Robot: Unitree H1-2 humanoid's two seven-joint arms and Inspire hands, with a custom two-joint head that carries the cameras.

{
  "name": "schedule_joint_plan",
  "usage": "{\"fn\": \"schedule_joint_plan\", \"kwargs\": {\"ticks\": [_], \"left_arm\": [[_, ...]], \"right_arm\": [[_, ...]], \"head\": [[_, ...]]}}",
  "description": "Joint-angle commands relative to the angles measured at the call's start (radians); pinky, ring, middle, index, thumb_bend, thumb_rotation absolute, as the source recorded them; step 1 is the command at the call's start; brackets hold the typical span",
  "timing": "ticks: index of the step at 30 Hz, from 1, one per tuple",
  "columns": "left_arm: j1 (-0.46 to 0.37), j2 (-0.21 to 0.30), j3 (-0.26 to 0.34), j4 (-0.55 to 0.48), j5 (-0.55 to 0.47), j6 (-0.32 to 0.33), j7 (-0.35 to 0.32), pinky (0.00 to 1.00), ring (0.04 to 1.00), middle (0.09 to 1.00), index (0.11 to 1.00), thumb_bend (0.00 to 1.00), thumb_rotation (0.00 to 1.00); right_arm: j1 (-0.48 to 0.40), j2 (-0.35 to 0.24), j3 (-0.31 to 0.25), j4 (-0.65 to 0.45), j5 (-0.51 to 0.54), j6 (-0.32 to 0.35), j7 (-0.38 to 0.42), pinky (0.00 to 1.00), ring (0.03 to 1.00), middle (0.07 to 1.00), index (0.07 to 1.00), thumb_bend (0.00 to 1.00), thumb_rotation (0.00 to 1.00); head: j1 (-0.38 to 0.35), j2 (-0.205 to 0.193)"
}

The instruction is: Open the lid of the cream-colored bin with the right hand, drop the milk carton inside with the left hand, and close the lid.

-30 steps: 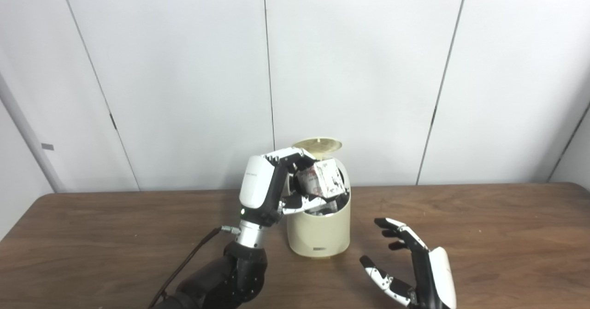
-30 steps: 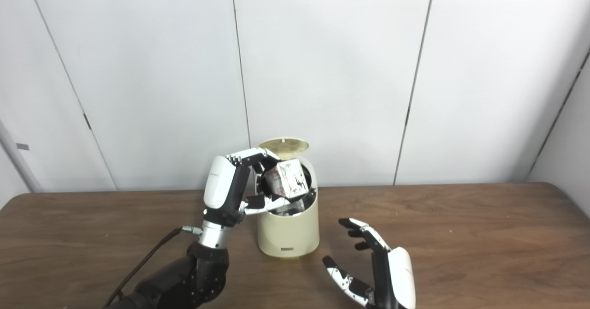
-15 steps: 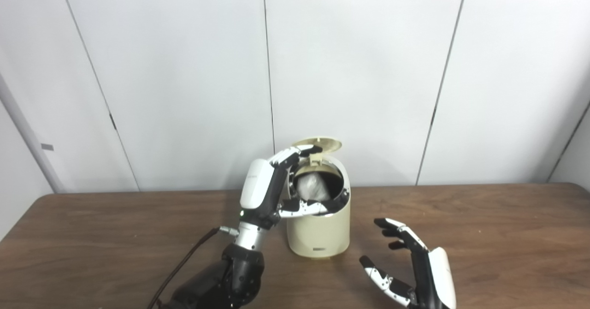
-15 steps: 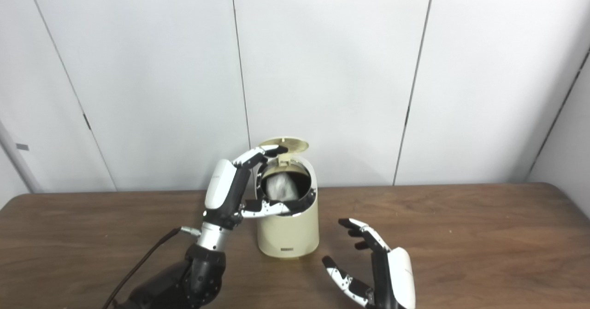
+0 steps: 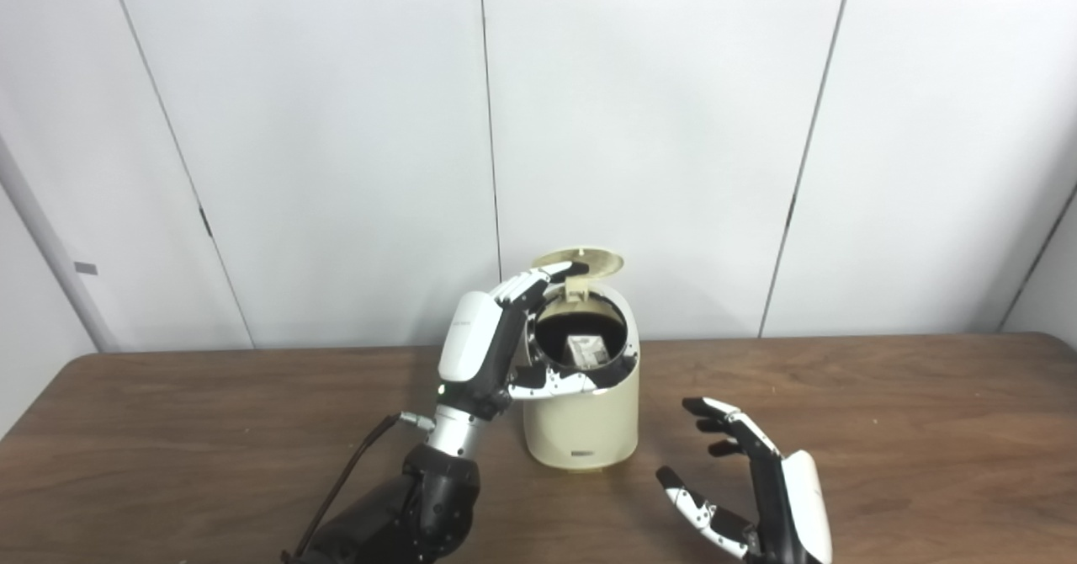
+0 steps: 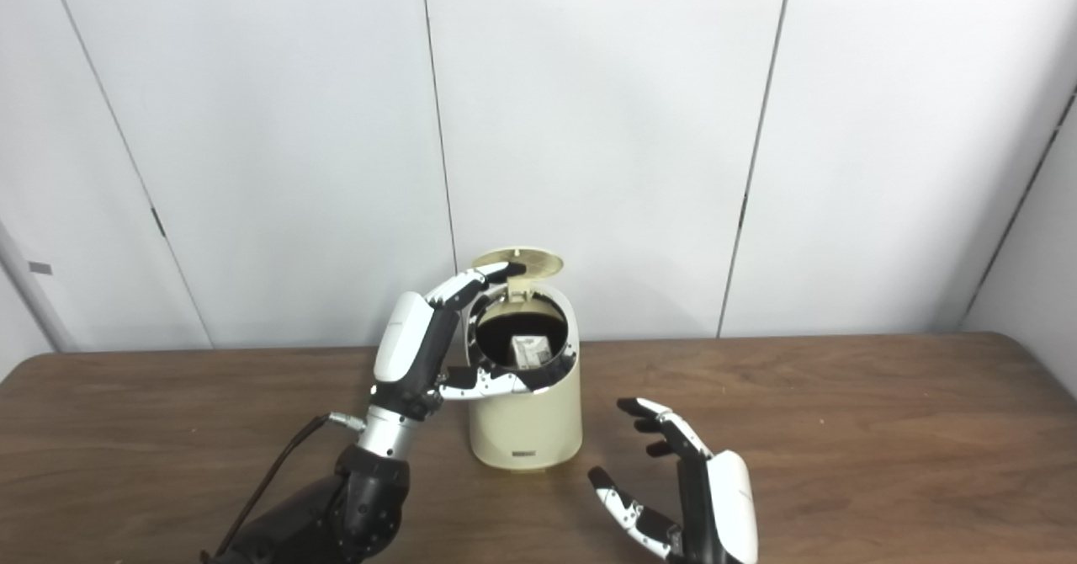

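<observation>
The milk carton lies inside the cream-colored bin. Lift your empty, spread left robot hand clear, then lower the lid with your partly open right robot hand.

A brown wood-grain surface spans the lower part of both views, its rounded back corner showing at the left and its far edge running straight across. The grain runs lengthwise in darker and lighter streaks. Behind it stands a white panelled wall, divided by thin dark seams that lean slightly outward toward the sides. A small dark fitting sits on one seam at the left. Farther left, a pale grey slanted post carries a small grey tab.
</observation>
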Motion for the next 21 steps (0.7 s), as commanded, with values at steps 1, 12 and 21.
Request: {"fn": "schedule_joint_plan", "kwargs": {"ticks": [1, 12, 21], "left_arm": [[-0.041, 0.007, 0.019, -0.019, 0.005, -0.015, 0.02, 0.71, 0.764, 0.764, 0.783, 1.0, 0.53], [0.066, 0.028, 0.073, -0.316, -0.043, -0.015, 0.029, 0.27, 0.326, 0.388, 0.451, 0.46, 0.31], [0.315, -0.026, 0.451, -0.721, -0.292, -0.014, -0.283, 0.2, 0.243, 0.32, 0.477, 0.49, 0.07]], "right_arm": [[0.061, 0.044, 0.027, 0.03, 0.002, -0.018, -0.009, 0.56, 0.689, 0.735, 0.712, 0.3, 0.13], [0.063, 0.022, 0.002, 0.013, -0.004, -0.047, -0.041, 0.57, 0.701, 0.726, 0.701, 0.29, 0.16], [0.028, -0.004, -0.071, -0.134, -0.03, -0.081, -0.099, 0.56, 0.692, 0.749, 0.73, 0.25, 0.39]], "head": [[-0.001, 0.002], [0.005, 0.002], [0.012, 0.0]]}}
